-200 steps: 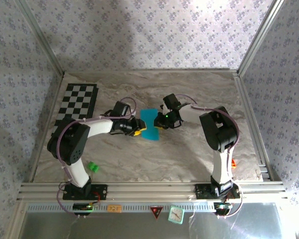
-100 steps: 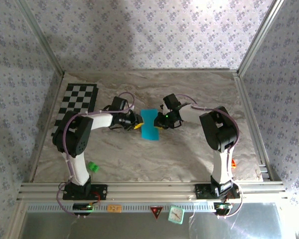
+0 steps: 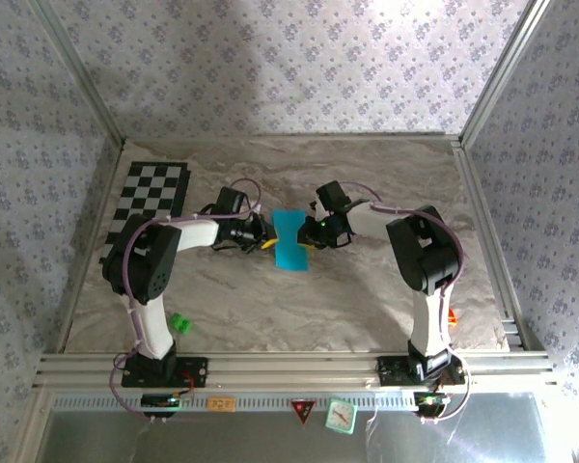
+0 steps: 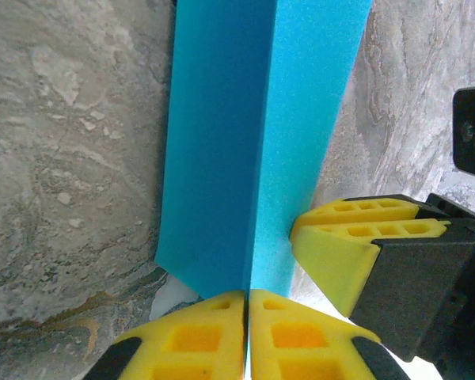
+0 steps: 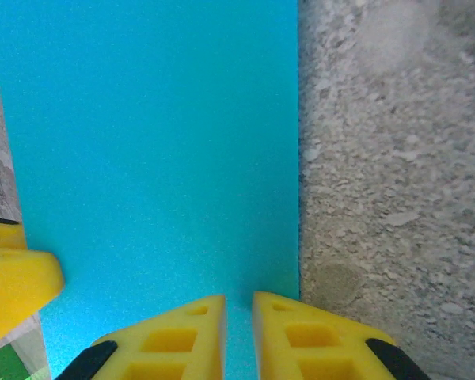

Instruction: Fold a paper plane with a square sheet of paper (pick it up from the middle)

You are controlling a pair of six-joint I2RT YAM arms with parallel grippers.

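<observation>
Top view, left to right: black-and-white checkerboard mat point(image 3: 150, 198) at the table's 10 o'clock, small green block point(image 3: 180, 323) at 7 o'clock, both well apart from the work. At centre of the grey marbled table point(image 3: 367, 289) lies the thin cyan-blue square sheet of paper point(image 3: 291, 243). It reads as a narrow upright strip with one lengthwise crease, one half in shadow, so it looks partly folded down the middle. The left gripper point(image 3: 261, 238) is at its 9 o'clock. In the left wrist view the yellow pads are pressed fully together with the crease line running into their seam, so it is pinching the paper. The right gripper point(image 3: 312, 231) is at its 3 o'clock, jaws narrow with a thin slit, pads resting on the paper near the opposite edge, not gripping it. Step in hand, as I judge it: setting the centre crease, early in the plane. The next move calls for one side holding firm while the other lets go to turn a corner inward. Risk is the thin sheet slipping or skewing.
</observation>
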